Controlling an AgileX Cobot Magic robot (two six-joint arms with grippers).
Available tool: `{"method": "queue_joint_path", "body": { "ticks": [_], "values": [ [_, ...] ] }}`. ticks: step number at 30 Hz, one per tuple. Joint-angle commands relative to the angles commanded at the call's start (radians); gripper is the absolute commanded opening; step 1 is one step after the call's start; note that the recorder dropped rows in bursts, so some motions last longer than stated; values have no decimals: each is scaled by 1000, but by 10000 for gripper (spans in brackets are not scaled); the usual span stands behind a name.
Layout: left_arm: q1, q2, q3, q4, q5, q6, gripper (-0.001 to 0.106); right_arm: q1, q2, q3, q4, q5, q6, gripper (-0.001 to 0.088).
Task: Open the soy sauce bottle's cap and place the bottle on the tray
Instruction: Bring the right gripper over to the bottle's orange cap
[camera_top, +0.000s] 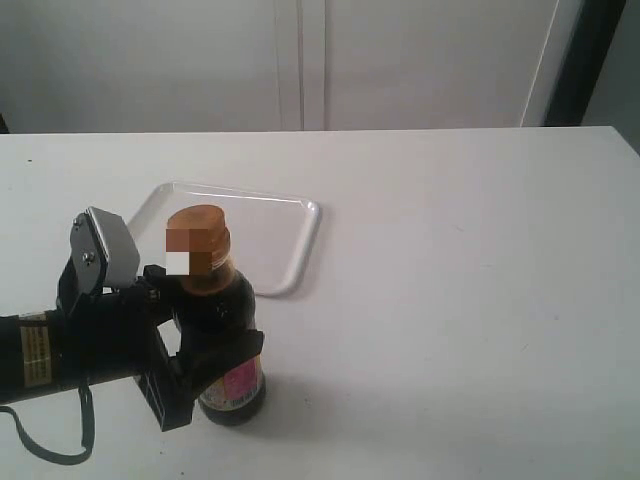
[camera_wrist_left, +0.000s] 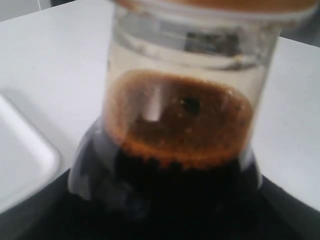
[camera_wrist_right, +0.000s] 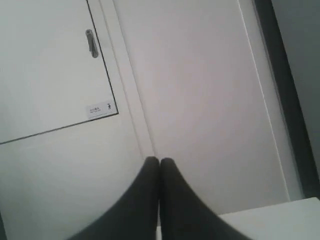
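Note:
The soy sauce bottle (camera_top: 228, 350) stands upright on the white table near the front left, its orange-brown cap (camera_top: 199, 228) down on the neck. My left gripper (camera_top: 205, 345) is shut on the bottle's dark body, one finger on each side. In the left wrist view the bottle (camera_wrist_left: 180, 145) fills the frame, with the cap's lower edge (camera_wrist_left: 210, 4) at the top. The white tray (camera_top: 285, 240) lies flat just behind the bottle; a corner of the tray (camera_wrist_left: 22, 155) shows beside the bottle. My right gripper (camera_wrist_right: 159, 161) is shut on nothing and points at a wall, off the exterior view.
The white table (camera_top: 470, 300) stretches to the right of the bottle and tray. A pale wall with a panel door (camera_wrist_right: 50, 65) and a dark vertical post (camera_top: 580, 60) stand behind the table's far edge.

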Motion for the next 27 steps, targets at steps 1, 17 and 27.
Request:
{"method": "queue_joint_path", "body": {
  "ticks": [1, 17, 27],
  "values": [
    [0, 0, 0, 0, 0, 0, 0, 0, 24, -21, -5, 32, 0, 0],
    [0, 0, 0, 0, -4, 4, 0, 0, 506, -331, 217, 635, -488, 0],
    [0, 0, 0, 0, -4, 4, 0, 0, 758, -367, 991, 867, -1208, 0]
  ]
}}
